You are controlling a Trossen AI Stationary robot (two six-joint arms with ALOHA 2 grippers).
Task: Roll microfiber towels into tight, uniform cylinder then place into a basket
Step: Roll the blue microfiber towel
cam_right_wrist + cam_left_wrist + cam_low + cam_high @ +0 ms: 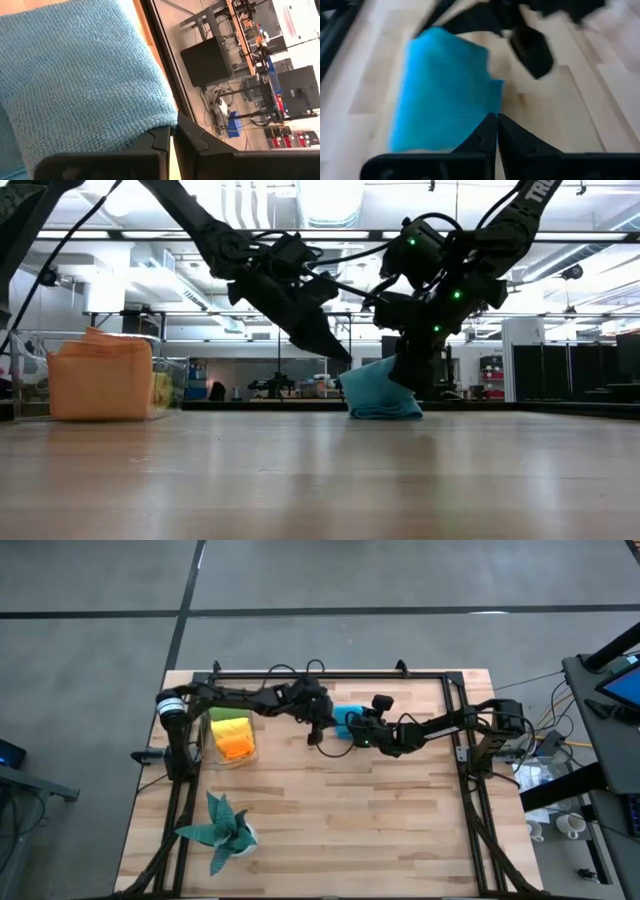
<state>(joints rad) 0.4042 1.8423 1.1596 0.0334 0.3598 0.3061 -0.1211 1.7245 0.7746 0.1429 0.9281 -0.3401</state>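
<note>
The blue microfiber towel (344, 717) lies as a loose bundle on the table's far middle (378, 398), resting on its underside. My right gripper (412, 385) is shut and stands at the bundle's right upper side; in its wrist view the towel (75, 70) fills the space beside the shut fingers (172, 132). My left gripper (343, 355) is shut and slants down at the bundle's upper left edge (496, 122). The clear basket (251, 743) at the left holds yellow, green and orange towels (100, 378). My left gripper comes slanting down from the table's left with its shut fingertips (487, 127) at the towel's left edge (490, 100); I cannot tell whether they touch it. My right gripper holds the towel's edge (160, 120) pinched between its shut fingertips, coming slanting down from the table's right. The bundle rests on the table.
A dark teal plant in a white pot (222, 830) stands near the front left corner. A black metal frame (330, 675) runs along the far edge and both sides. Bare wood (380, 820) spreads across the near half.
</note>
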